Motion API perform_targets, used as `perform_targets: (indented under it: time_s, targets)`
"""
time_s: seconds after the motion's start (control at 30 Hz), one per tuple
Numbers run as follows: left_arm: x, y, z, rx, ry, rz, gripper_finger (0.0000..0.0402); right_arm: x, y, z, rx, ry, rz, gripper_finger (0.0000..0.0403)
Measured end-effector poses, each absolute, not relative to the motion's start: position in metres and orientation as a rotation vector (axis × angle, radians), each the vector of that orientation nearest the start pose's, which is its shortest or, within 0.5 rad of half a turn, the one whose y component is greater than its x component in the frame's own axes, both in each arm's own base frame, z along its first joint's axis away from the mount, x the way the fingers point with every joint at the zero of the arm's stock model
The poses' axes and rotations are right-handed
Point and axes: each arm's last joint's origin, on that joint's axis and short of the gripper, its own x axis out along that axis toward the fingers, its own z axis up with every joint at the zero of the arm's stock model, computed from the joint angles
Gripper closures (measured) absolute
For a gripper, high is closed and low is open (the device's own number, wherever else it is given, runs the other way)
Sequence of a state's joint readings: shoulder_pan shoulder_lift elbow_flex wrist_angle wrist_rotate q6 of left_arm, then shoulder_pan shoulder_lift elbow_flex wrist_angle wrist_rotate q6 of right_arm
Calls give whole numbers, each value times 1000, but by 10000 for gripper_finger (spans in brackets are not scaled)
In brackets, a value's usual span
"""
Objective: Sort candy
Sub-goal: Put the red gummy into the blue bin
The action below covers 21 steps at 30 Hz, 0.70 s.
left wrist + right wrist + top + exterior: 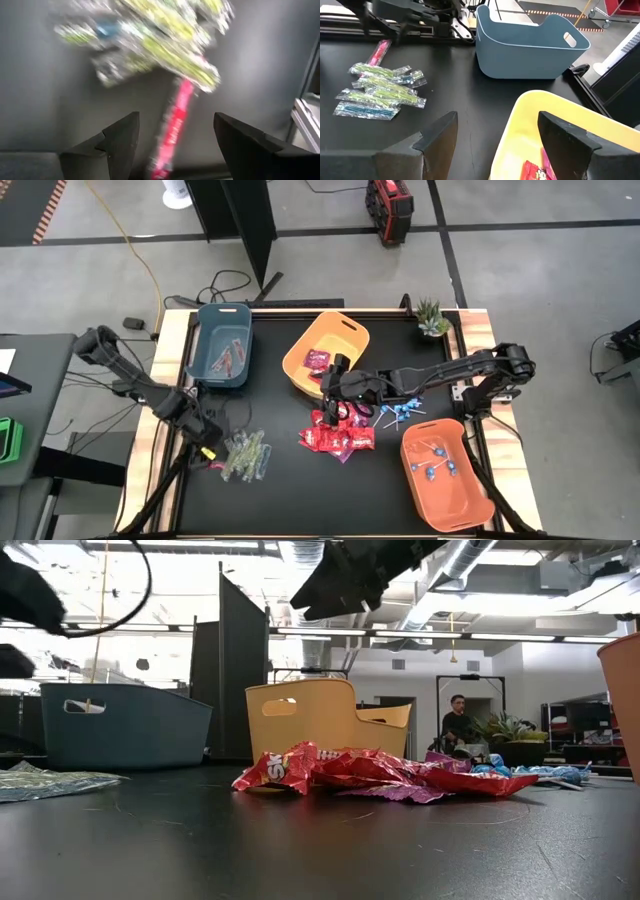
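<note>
A heap of thin clear green stick packets (246, 455) (380, 90) lies at the table's near left, with one pink stick packet (172, 130) (379, 52) at its edge. My left gripper (207, 446) (176, 117) hovers open over that pink packet and points steeply down; its fingers show on either side of it in the left wrist view. Red square packets (335, 432) (370, 772) are piled mid-table, with blue lollipops (398, 414) beside them. My right gripper (338, 370) (497, 117) hangs open above the yellow bin's (520, 130) near edge.
The blue bin (205, 345) at the far left holds a few stick packets. The yellow bin (300, 365) holds red packets (318, 361). The orange bin (470, 500) at the near right holds lollipops (435, 468). A small plant (432, 318) stands at the far right corner.
</note>
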State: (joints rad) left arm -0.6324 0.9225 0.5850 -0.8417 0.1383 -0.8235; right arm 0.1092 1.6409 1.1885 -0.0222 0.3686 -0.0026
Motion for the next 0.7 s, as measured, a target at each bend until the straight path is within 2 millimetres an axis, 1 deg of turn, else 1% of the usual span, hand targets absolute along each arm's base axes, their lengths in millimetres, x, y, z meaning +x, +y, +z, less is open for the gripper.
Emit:
perform_targets:
  time_s: [0.13,0.3,0.5,0.63,0.7]
  targets:
    - [116,-111,194,-435,1393,-177,153,368,27,269,-114,476,-261,112]
    - [115,-130,177,-403,1490,-117,153,368,27,268,-116,486,-262,112]
    - [120,-138,150,-292,1568,33,153,367,27,268,-117,488,-262,112]
    - [123,-141,138,-228,1605,89,155,367,27,268,-116,487,-262,112]
    - [125,-143,136,-191,1623,95,168,367,26,268,-116,487,-263,112]
